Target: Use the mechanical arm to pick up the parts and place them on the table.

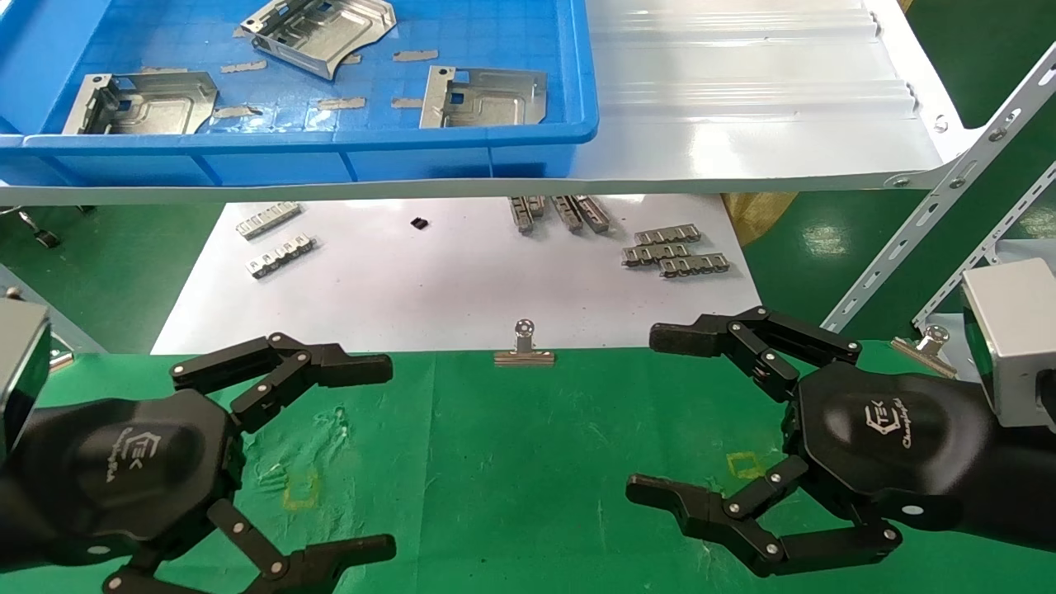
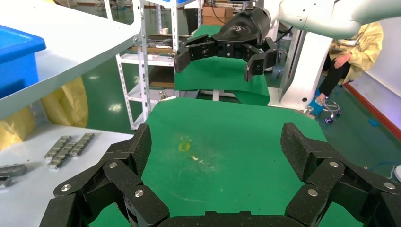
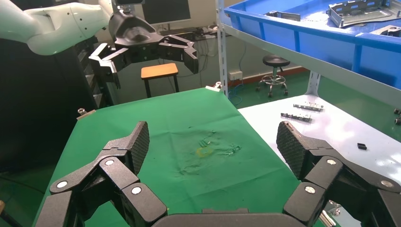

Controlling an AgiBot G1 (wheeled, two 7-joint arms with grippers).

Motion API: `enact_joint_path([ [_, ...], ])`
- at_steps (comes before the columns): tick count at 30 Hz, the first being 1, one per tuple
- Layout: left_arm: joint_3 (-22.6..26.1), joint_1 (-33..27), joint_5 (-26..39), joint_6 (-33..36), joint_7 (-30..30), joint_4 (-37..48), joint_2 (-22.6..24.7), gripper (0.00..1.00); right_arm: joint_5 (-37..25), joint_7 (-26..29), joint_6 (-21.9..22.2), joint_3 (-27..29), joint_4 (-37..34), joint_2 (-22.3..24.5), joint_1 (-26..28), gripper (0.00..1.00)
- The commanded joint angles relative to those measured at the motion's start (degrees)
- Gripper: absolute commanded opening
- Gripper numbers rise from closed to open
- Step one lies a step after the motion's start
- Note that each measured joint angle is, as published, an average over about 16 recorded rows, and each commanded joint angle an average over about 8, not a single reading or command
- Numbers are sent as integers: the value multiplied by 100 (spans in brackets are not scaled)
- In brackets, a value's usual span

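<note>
Parts [image 1: 483,96] lie in the blue bin [image 1: 330,144] on the white shelf [image 1: 742,107]; we hold left gripper [image 1: 363,450] and right gripper [image 1: 652,412] wide open, empty, over the green desk [image 1: 511,462].

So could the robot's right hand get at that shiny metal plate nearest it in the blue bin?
Probably yes. The right black gripper hovers open over the green cloth table, and the flat silver stamped plate lies uncovered in the open-topped blue plastic bin; the gripper must clear the bin's front wall.
</note>
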Motion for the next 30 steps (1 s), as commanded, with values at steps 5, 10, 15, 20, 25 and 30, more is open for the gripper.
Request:
enact_joint_path([
  [5,0,0,0,0,0,0,0,100,0,0,0,0,0,0,0,0],
  [10,0,0,0,0,0,0,0,100,0,0,0,0,0,0,0,0],
  [15,0,0,0,0,0,0,0,100,0,0,0,0,0,0,0,0],
  [20,-3,-6,-3,-1,2,-3,2,100,0,0,0,0,0,0,0,0],
  [25,-9,-279,73,-65,4,1,78,100,0,0,0,0,0,0,0,0],
  [30,114,-1104,465,-215,-56,402,365,100,0,0,0,0,0,0,0,0],
])
